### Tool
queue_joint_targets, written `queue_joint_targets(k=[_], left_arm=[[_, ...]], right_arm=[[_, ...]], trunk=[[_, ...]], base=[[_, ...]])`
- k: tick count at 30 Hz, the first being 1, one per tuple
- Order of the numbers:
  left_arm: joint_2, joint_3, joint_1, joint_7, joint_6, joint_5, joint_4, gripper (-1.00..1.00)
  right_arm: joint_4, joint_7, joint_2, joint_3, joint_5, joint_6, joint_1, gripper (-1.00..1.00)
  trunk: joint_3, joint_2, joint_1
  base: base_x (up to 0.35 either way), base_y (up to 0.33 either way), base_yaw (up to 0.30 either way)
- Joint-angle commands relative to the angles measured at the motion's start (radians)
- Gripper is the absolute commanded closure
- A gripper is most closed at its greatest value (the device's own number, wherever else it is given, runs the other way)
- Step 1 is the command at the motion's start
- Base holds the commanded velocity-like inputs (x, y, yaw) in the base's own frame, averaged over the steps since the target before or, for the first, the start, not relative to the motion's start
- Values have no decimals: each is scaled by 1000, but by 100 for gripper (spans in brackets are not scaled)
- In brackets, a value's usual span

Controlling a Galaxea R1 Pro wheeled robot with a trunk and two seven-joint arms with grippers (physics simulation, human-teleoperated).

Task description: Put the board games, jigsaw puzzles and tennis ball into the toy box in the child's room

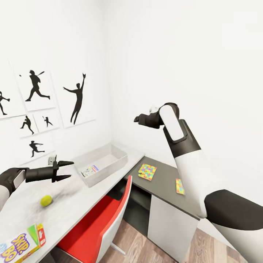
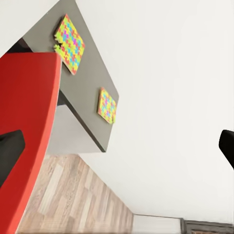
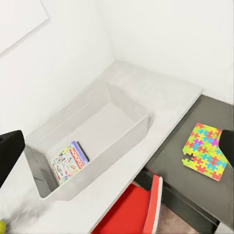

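Currently, room: white walls with black silhouette pictures (image 1: 35, 87) are seen, and a wood-plank floor (image 1: 142, 244) below.
Table: a white top (image 1: 80, 197) runs along the picture wall to the corner, where a lower dark-grey section (image 1: 164, 177) joins it along the other wall.
Toy box: the light-grey bin (image 1: 104, 162) is placed on the white top near the corner, just beside the dark section's edge.
Board games: a white one with coloured edges (image 3: 68, 161) is seen lying flat inside the toy box, at its end away from the corner; a yellow one (image 1: 16, 248) is laid at the near end of the white top, touching a smaller green and red box.
Tennis ball: the yellow-green ball (image 1: 46, 200) is rested on the white top, between the yellow game and the toy box, apart from both.
Jigsaw puzzles: one square (image 1: 147, 171) is laid on the dark section near the white top's edge; the other (image 1: 179, 186) is laid close to the dark section's far end, well apart from the first.
Chair: a red-and-white chair (image 1: 106, 219) is tucked at the front edge.
Left gripper (image 1: 65, 170): held above the white top beside the toy box, jaws spread, nothing held.
Right gripper (image 1: 138, 118): raised high above the dark section; its dark fingertips (image 3: 9, 156) are seen wide apart and empty.
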Motion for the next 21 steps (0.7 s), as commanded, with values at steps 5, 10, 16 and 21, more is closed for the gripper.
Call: queue_joint_targets(k=[5,10,16,21], left_arm=[[0,-3,0,-1,6,6,0,-100],[0,-3,0,-1,6,5,0,-100],[0,-3,0,-1,5,5,0,-100],[0,-3,0,-1,4,6,0,-100]], right_arm=[[13,-10,0,1,-10,1,-1,-100],[19,-9,0,1,-10,0,-1,-100],[21,-9,0,-7,-10,0,2,-100],[19,-9,0,-12,-11,0,8,-100]], trunk=[[-5,-1,0],[-9,-1,0],[-12,-1,0],[-14,-1,0]], base=[[-7,5,-239],[-1,1,-247],[0,0,-255],[0,0,-262]])
